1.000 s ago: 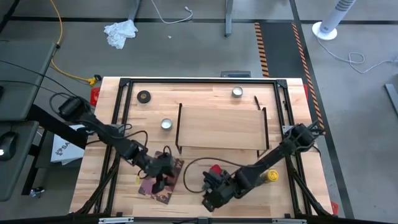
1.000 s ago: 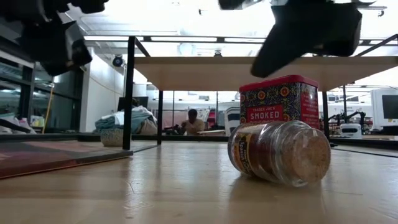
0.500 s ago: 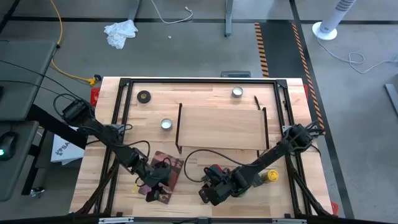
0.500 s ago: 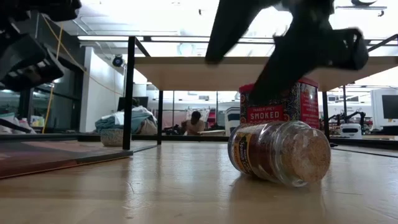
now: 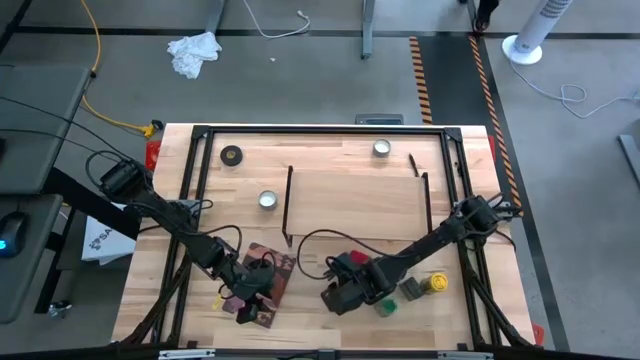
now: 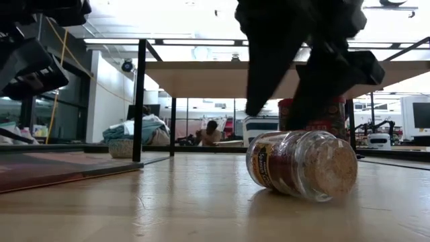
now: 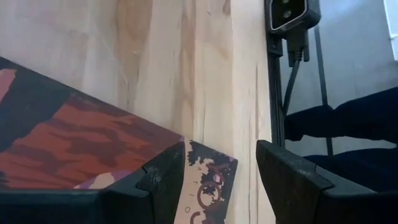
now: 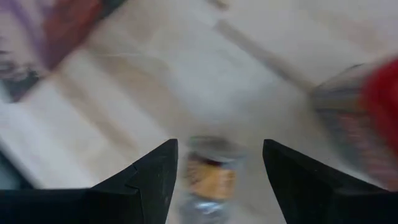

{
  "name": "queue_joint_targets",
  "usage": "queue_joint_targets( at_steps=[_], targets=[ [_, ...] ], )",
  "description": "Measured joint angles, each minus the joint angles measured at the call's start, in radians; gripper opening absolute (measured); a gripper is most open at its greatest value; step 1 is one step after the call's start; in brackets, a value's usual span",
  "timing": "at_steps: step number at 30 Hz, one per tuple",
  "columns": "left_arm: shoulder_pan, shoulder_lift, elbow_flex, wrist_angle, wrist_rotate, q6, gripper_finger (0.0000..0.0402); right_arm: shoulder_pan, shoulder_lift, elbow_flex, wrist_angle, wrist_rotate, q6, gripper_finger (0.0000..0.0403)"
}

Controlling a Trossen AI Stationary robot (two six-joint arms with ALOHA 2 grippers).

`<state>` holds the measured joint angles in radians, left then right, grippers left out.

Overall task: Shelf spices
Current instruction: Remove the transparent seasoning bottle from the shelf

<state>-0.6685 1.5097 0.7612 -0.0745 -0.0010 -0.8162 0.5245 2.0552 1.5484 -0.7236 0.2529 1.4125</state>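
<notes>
A clear glass jar [image 6: 302, 165] lies on its side on the table; in the right wrist view the jar [image 8: 208, 171] is a blur between the fingers. My right gripper [image 6: 289, 111] hangs open just above it, pointing steeply down. Behind it stands the red box [image 6: 316, 111], mostly hidden. A green-topped jar [image 5: 385, 305], a dark grey tin [image 5: 410, 288] and a yellow-topped jar [image 5: 436, 284] stand beside the right arm. The shelf [image 5: 355, 205] stands on black legs mid-table. My left gripper [image 7: 221, 152] hovers open over the near corner of a book [image 7: 81, 137].
A black tape roll [image 5: 231, 154] lies at the far left. Two small round silvery things [image 5: 267, 200] [image 5: 381, 148] sit left of and behind the shelf. A black frame [image 5: 200, 132] runs around the tabletop. A person sits far off in the room [image 6: 209, 132].
My right gripper has sunk and rolled its wrist, so its fingers now point down over the lying glass jar; its arm now covers the red box and has bared the green-topped jar. My left gripper went a little toward the near edge and down over the book, then kept still.
</notes>
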Motion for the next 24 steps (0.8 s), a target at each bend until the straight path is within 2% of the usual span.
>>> queue_joint_targets(
  at_steps=[4, 12, 17, 24],
  targets=[
    [-0.011, 0.0, 0.0, -0.003, 0.003, -0.011, 0.0196, 0.025, 0.004, 0.009, 0.075, -0.011, 0.014, 0.0232],
    [-0.015, 0.0, 0.0, -0.01, -0.007, -0.013, 0.0196, 0.04, 0.01, 0.008, -0.051, 0.027, 0.155, 0.0232],
    [-0.018, 0.0, 0.0, -0.01, 0.01, -0.029, 0.0196, 0.044, 0.01, 0.008, 0.044, 0.029, 0.14, 0.0232],
    [-0.022, 0.0, 0.0, -0.016, 0.014, -0.031, 0.0196, 0.046, 0.059, 0.008, 0.031, -0.019, 0.142, 0.0232]
  ],
)
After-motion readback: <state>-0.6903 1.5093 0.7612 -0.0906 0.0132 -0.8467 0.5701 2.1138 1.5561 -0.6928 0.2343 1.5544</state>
